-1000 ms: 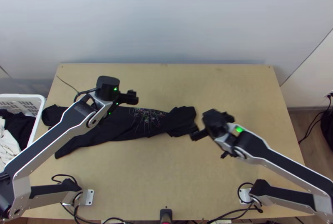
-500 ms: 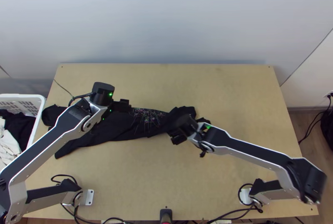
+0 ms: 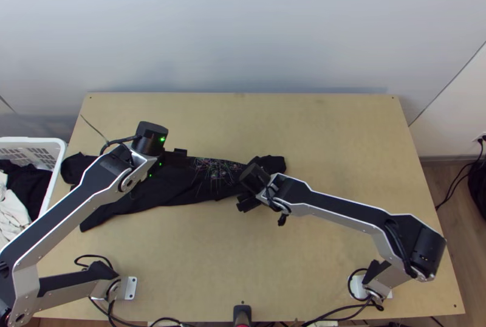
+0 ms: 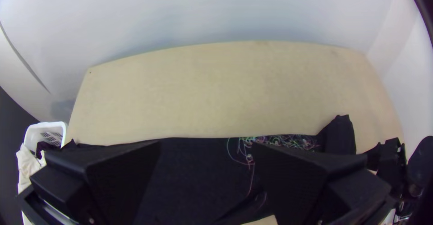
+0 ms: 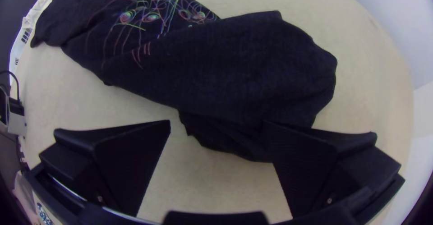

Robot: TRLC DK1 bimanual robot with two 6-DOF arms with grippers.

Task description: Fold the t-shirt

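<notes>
Across the left and middle of the table lies the black t-shirt [image 3: 176, 188], a long, uneven bundle with a thin coloured line print and a crumpled right end. My left gripper [image 3: 181, 155] is over its back edge, left of the print. In the left wrist view, the open left gripper [image 4: 206, 146] has black cloth [image 4: 194, 175] between and below its fingers. My right gripper [image 3: 243, 196] is at the shirt's front edge, near the right end. In the right wrist view, the right gripper [image 5: 217, 123] stands open, one fingertip overlapping the shirt's [image 5: 225, 71] edge.
A white basket [image 3: 59, 163] with dark and white clothes stands against the table's left side. Bare wood of the table [image 3: 340, 138] stretches behind and to the right of the shirt, and also in front of it. A pale wall rises behind the table.
The right gripper has moved left, from beyond the shirt's right end to its front edge. My left gripper has come slightly left and toward the near side. The shirt lies as before.
</notes>
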